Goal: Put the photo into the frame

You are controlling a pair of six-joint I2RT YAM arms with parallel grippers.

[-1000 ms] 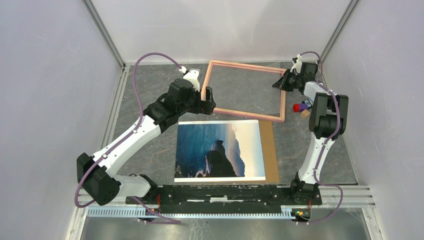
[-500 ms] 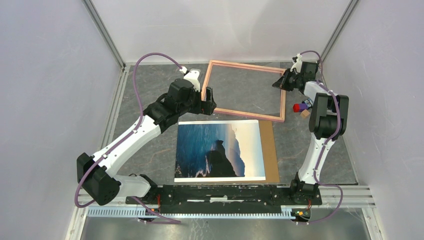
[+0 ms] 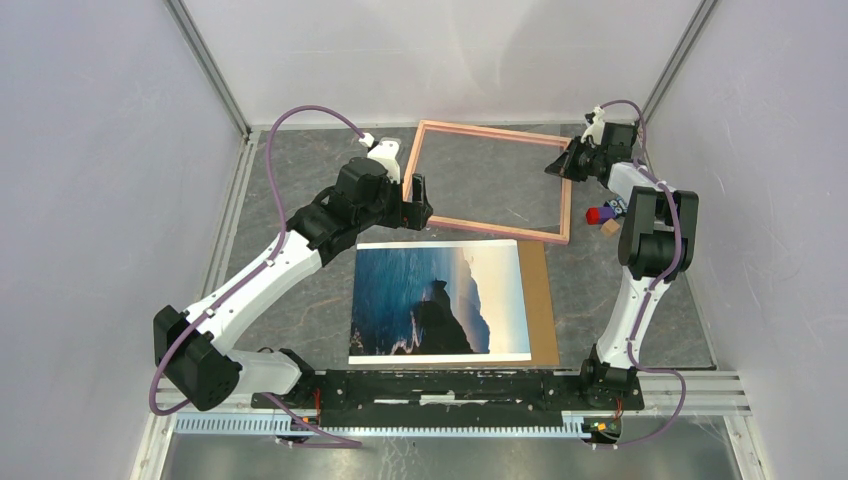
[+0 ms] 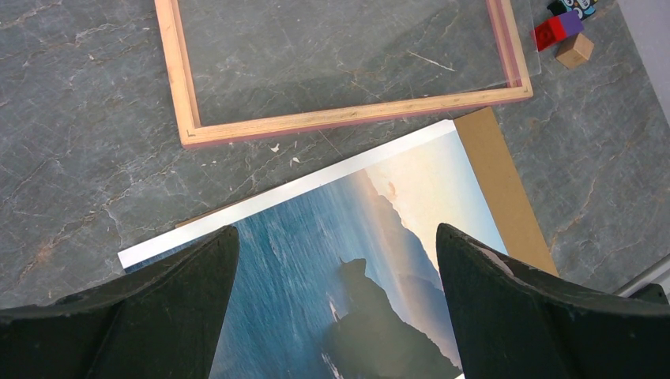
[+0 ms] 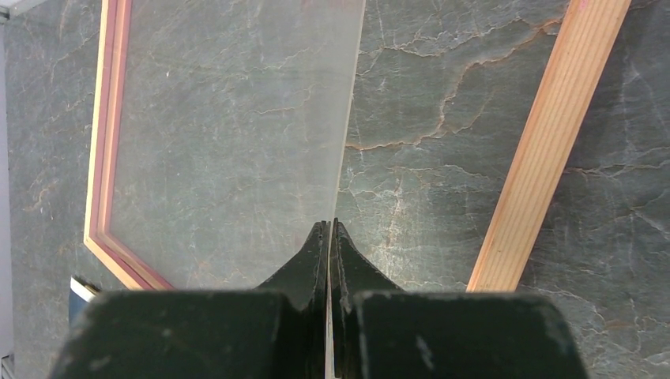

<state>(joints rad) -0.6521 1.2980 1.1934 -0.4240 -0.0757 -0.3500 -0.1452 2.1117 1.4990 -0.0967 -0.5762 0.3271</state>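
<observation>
The pink frame [image 3: 500,228] lies flat at the back of the table, its opening showing the grey tabletop. The photo [image 3: 430,300] of blue sea and dark cliffs lies face up just in front of it, on a brown board [image 3: 541,300]. My left gripper [image 3: 418,200] hovers open over the photo's [image 4: 348,237] far edge, its fingers [image 4: 182,300] wide apart and holding nothing. My right gripper [image 3: 556,168] sits at the frame's right rail, shut [image 5: 329,225] on the edge of a clear sheet [image 5: 237,118] that spreads over part of the frame's [image 5: 553,142] opening.
Small red and purple blocks [image 3: 597,214] and a tan block [image 4: 574,50] sit right of the frame, near the right arm. White walls close in on three sides. The brown board [image 4: 506,189] sticks out past the photo's right edge.
</observation>
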